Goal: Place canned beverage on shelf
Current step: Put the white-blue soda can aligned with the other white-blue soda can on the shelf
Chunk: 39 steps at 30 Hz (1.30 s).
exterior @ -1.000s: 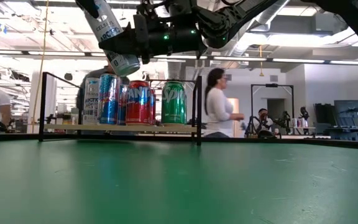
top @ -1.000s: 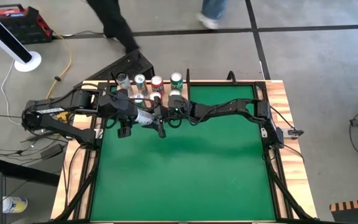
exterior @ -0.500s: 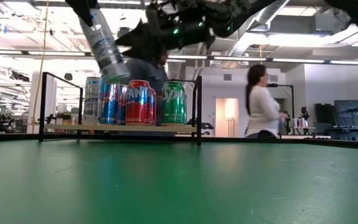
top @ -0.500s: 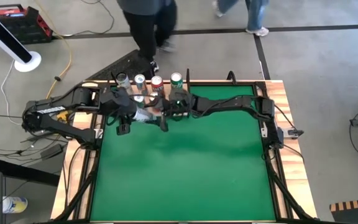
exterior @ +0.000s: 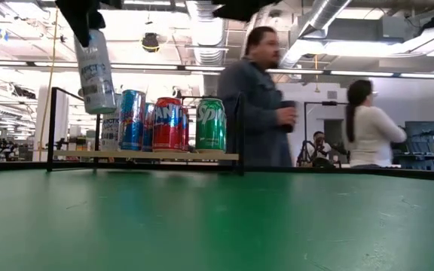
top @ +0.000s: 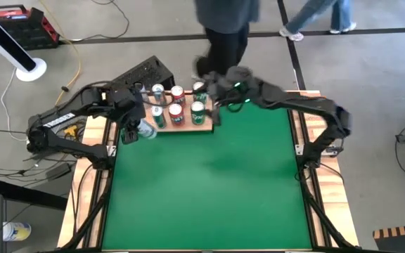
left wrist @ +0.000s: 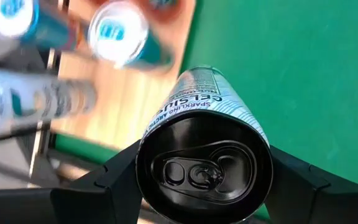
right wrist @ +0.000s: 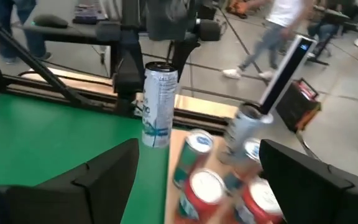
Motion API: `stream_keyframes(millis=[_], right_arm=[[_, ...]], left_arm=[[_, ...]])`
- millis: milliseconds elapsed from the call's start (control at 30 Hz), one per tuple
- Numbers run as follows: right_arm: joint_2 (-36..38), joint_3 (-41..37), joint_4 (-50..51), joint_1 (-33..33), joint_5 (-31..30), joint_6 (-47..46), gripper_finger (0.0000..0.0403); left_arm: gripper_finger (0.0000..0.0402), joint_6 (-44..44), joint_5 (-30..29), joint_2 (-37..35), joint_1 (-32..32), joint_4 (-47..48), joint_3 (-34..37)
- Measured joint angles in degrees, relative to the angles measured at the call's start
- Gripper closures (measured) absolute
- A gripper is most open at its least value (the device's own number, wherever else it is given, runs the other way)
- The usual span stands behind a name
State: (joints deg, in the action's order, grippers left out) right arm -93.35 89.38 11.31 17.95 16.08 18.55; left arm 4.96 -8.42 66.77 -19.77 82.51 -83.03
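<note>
Can [exterior: 94, 69], slim white-and-silver cylinder, clamped in left hand [top: 133, 128] beside light-wood shelf [top: 206, 126] (glossy cans atop); right hand [top: 220, 88] fingers apart, empty.

A white, blue-lettered can [exterior: 94, 71] hangs by red [exterior: 169, 124] and green cans [exterior: 210, 125] above green table [exterior: 217, 226].

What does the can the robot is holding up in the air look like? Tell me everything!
The held can is tall and slim, silvery white metal with blue markings and small print, its pull-tab top unopened. The left gripper clamps it near the top, one dark finger on each side. It hangs nearly upright, slightly tilted, above the green table beside the left end of the shelf, touching nothing but the fingers.
</note>
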Motion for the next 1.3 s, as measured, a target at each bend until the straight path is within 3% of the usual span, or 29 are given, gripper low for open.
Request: stream_keyframes(millis=[167, 333, 700, 1000, 1300], right_arm=[[8.1, 0.0, 8.0, 3.5, 0.0, -0.7, 0.0047], [14.7, -4.8, 8.9, 4.8, 0.0, -1.6, 0.0047], [27.8, -26.8, -7.4, 3.8, -1.4, -7.5, 0.0047], [32.3, -32.6, -8.6, 3.8, -1.4, -9.3, 0.0046], [32.7, -32.9, -7.7, 3.7, -1.4, -9.3, 0.0046]], left_arm=[[0.0164, 3.0, 1.8, 2.7, -6.8, 1.8, 0.0], [0.0164, 9.1, 1.7, 5.8, -11.2, 3.4, 0.0], [0.0164, 28.6, 0.0, 11.6, -18.5, 2.6, 0.0], [0.0164, 34.9, 5.7, 12.1, -26.3, -0.8, 0.0], [0.0164, 37.0, 6.9, 12.1, -28.5, -2.7, 2.5]])
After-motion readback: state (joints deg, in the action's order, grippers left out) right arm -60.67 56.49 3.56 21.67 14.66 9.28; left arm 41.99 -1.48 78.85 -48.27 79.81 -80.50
